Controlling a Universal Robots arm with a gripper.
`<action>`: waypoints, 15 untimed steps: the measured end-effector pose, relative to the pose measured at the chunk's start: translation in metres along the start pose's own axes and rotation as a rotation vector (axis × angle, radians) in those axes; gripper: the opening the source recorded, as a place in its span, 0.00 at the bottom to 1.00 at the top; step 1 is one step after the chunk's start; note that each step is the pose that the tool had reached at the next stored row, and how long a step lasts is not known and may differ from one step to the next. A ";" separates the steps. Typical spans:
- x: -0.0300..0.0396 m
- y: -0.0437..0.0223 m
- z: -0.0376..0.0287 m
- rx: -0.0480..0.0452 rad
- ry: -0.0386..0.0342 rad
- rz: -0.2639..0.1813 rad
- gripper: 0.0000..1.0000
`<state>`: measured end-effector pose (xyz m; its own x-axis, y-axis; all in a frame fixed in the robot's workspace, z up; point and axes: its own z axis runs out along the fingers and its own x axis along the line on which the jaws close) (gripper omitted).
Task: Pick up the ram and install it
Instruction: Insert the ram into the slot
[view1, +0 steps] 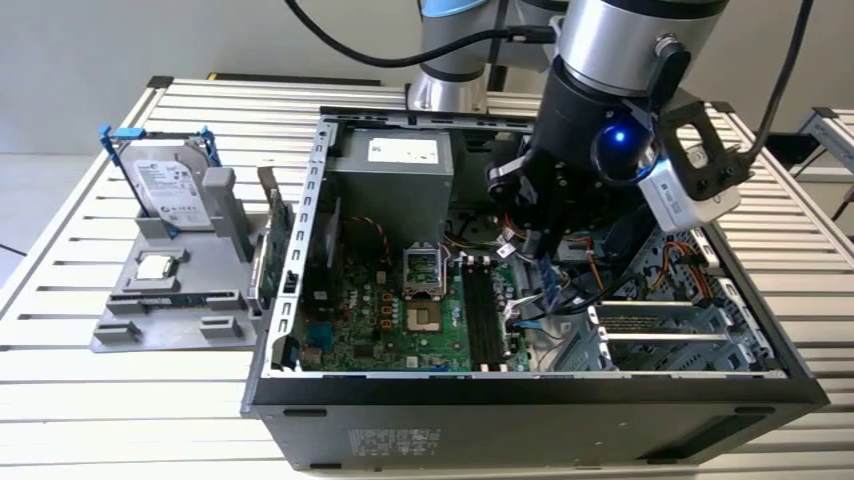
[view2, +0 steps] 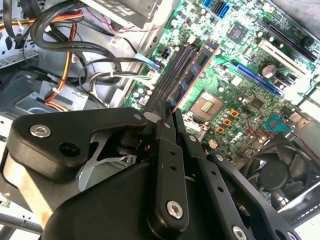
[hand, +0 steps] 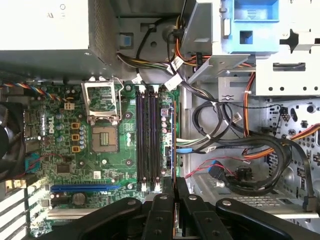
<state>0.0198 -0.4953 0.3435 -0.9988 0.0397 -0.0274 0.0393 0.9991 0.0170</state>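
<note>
My gripper (view2: 170, 117) is shut on one end of the ram (view2: 197, 67), a narrow blue-green stick with dark chips and an orange edge. In the second wrist view the stick reaches out from the fingers, lying parallel to the black memory slots (view2: 175, 75) and close beside them. In the first wrist view the gripper (hand: 174, 182) holds the ram (hand: 173, 145) edge-on, just beside the two slots (hand: 147, 140). In the exterior view the gripper (view1: 530, 248) is down inside the open computer case, to the right of the slots (view1: 483, 315). I cannot tell whether the stick touches a slot.
Bundles of cables (hand: 225, 125) lie beside the slots. The processor socket (hand: 102, 135) and a fan (hand: 7, 140) sit on the other side. At the exterior view's left, a silver hard drive (view1: 174, 185) stands on a grey stand, with a green expansion card (view1: 276, 250) nearby.
</note>
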 end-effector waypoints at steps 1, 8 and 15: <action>0.0006 0.0000 0.0004 0.0000 -0.0001 0.000 0.00; 0.0022 -0.0001 0.0062 0.0043 -0.0005 0.000 0.00; 0.0024 0.0001 0.0121 0.0186 -0.0011 0.000 0.00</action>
<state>0.0178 -0.4949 0.3313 -0.9988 0.0393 -0.0285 0.0394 0.9992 -0.0016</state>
